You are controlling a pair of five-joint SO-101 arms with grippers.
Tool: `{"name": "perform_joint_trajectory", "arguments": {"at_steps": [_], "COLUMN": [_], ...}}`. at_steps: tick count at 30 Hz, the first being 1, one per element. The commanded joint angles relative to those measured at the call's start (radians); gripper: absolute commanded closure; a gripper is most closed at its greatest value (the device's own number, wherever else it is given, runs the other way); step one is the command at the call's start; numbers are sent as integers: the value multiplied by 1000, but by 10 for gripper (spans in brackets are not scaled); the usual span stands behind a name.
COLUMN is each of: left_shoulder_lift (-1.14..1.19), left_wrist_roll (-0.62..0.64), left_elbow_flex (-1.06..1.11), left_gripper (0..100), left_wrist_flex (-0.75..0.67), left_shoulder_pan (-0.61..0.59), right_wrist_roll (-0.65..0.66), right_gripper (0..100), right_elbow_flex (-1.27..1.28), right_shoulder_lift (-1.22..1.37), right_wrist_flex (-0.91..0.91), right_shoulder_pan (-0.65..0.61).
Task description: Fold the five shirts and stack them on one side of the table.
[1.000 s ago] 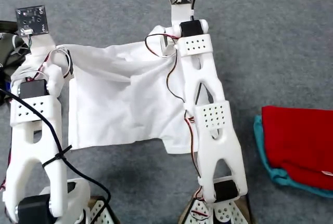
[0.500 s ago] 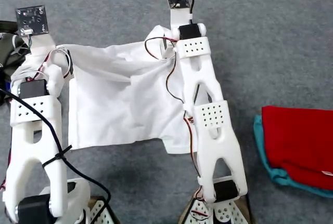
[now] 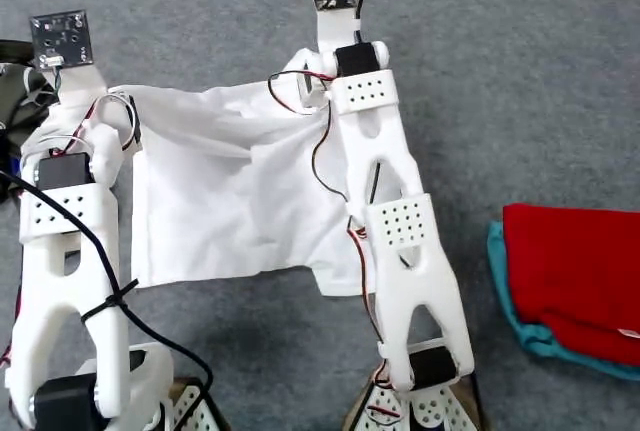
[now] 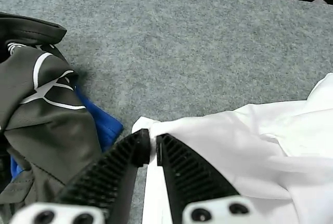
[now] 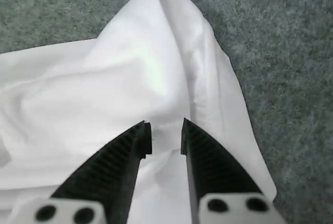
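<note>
A white shirt (image 3: pixel 230 191) lies spread on the grey table (image 3: pixel 520 81) between my two arms. My left gripper (image 4: pixel 153 143) is at the shirt's far left corner, its black fingers shut on the white shirt (image 4: pixel 250 141) edge. At the far right corner my right gripper (image 5: pixel 165 130) is just over a raised fold of the white shirt (image 5: pixel 130 78), with its fingers apart. Folded at the table's right edge, a red shirt (image 3: pixel 580 271) rests on a teal shirt (image 3: pixel 510 321).
A dark grey shirt (image 4: pixel 36 94) with white lines lies crumpled over a blue shirt (image 4: pixel 99 120) just left of my left gripper, at the table's left edge (image 3: pixel 12 91). Bare grey table stretches beyond the white shirt and between it and the red stack.
The right arm's wrist has swung a little to the left at the white shirt's far right corner. The left arm and the shirt's outline have stayed put.
</note>
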Motion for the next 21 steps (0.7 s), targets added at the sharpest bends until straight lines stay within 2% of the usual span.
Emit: {"name": "perform_joint_trajectory", "arguments": {"at_steps": [1, 13, 17, 21], "left_shoulder_lift": [-39, -38, -38, -39], "left_wrist_roll": [-2, -2, -2, -2], "left_elbow_flex": [-25, -25, -25, -25], "left_gripper": [981, 981, 981, 981], "left_wrist_flex": [6, 6, 6, 6], "left_shoulder_pan": [-8, -8, -8, -6], "right_wrist_roll": [2, 3, 20, 38], "right_gripper": [889, 891, 955, 967], "right_elbow_flex": [-47, -45, -51, -53], "right_shoulder_lift": [24, 53, 74, 88], "right_wrist_flex": [-20, -18, -20, -17], "right_shoulder_pan": [-8, 13, 25, 27]}}
